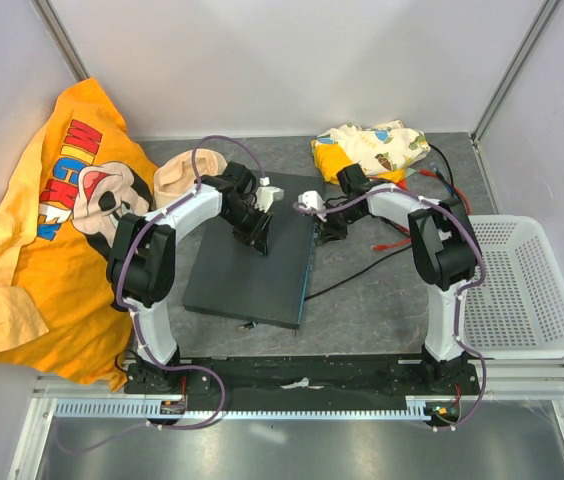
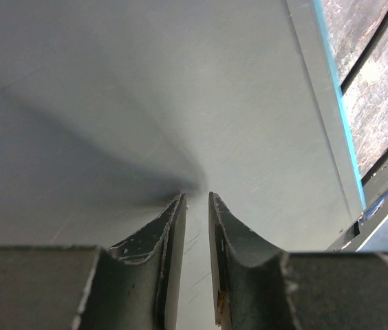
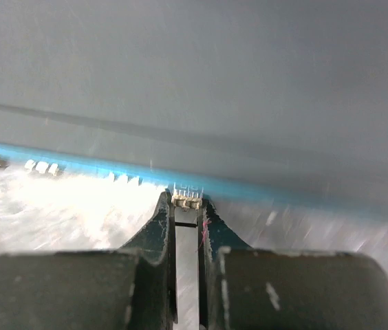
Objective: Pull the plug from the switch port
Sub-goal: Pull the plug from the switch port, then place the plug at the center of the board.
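The switch (image 1: 247,275) is a flat dark grey box lying between my arms, with a thin teal edge (image 1: 308,265) on its right side. My left gripper (image 1: 255,232) stands on the switch's top (image 2: 146,103). Its fingertips (image 2: 197,196) are a narrow gap apart, with nothing between them. My right gripper (image 1: 320,230) is at the teal edge (image 3: 77,168) and is shut on a small clear plug (image 3: 187,201). The plug's tip, with its row of contacts, shows right at that edge. I cannot tell whether it still sits in a port.
A yellow printed shirt (image 1: 52,220) lies at the left, with a beige item (image 1: 177,175) behind the switch. A patterned cloth (image 1: 372,148) lies at the back right and a white mesh basket (image 1: 522,290) at the right. Black cables (image 1: 357,280) and a red one (image 1: 392,240) run right of the switch.
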You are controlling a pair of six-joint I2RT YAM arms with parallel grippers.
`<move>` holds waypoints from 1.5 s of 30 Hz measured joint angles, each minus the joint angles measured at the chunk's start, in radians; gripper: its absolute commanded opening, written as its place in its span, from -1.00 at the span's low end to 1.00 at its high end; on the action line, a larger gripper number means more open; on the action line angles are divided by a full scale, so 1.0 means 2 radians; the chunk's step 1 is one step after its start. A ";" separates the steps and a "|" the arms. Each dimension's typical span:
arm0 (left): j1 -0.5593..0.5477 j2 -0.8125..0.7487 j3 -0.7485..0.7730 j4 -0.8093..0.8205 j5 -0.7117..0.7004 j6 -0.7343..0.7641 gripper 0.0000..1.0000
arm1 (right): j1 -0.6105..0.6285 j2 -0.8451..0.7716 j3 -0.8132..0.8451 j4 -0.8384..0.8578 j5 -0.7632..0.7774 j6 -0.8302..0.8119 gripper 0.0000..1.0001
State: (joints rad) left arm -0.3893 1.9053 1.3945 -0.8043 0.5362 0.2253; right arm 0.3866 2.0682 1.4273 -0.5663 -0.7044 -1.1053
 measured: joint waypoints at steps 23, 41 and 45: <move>0.000 0.010 0.010 -0.006 0.012 0.000 -0.42 | -0.181 -0.109 -0.127 -0.012 0.093 0.029 -1.00; 0.001 0.017 0.021 -0.005 0.010 0.000 -0.42 | -0.216 -0.077 -0.007 0.103 0.166 0.321 -0.17; 0.001 0.017 0.021 -0.004 0.010 0.000 -0.42 | -0.224 -0.061 -0.006 0.083 0.174 0.343 0.26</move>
State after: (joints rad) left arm -0.3870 1.9385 1.4357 -0.8124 0.5560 0.2245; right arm -0.0616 1.9461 1.4147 -0.4011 -0.3565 -0.4191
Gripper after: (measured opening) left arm 0.287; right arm 0.524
